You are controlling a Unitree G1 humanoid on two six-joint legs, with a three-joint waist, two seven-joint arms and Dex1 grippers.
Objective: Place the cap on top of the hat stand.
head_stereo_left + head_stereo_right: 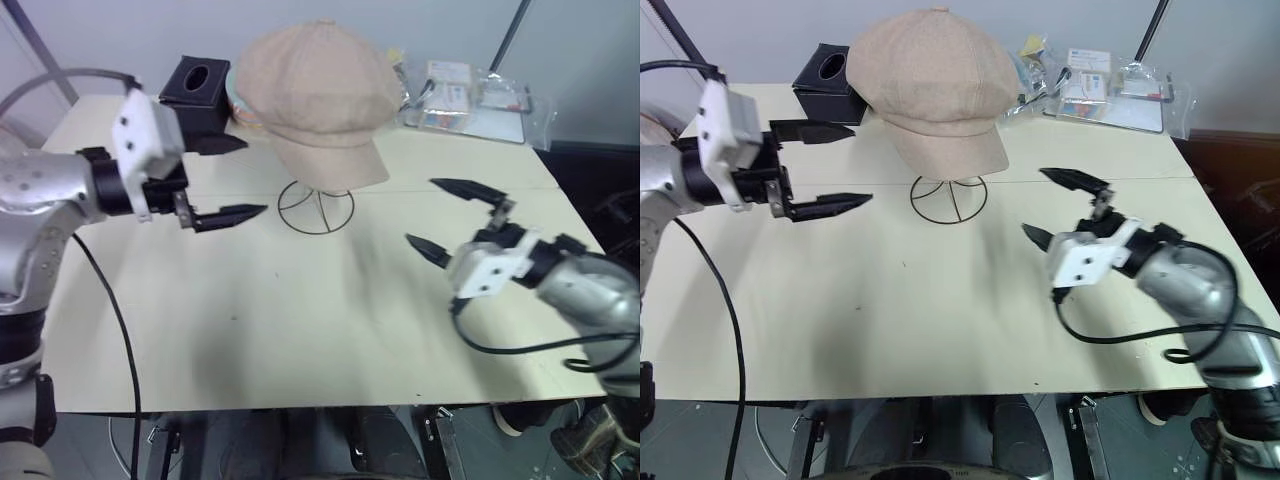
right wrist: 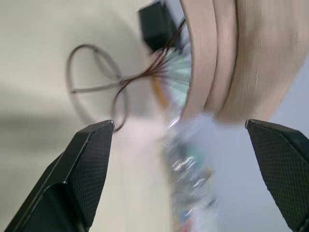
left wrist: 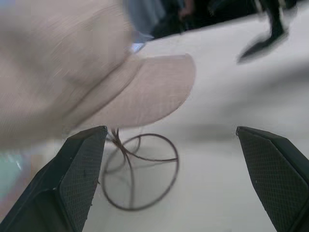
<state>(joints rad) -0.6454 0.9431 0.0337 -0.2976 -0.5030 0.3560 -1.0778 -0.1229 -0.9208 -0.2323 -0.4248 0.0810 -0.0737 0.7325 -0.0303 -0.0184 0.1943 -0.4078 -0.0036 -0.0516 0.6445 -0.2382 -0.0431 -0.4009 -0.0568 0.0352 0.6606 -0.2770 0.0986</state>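
At upper centre the cap (image 1: pixel 318 95) sits on the hat stand (image 1: pixel 316 207); left gripper (image 1: pixel 232 178) and right gripper (image 1: pixel 447 217) flank it, jaws spread, empty.

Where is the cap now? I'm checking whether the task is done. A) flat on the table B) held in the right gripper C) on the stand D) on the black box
C: the cap sits on the stand, and both the left gripper and the right gripper are open and apart from it.
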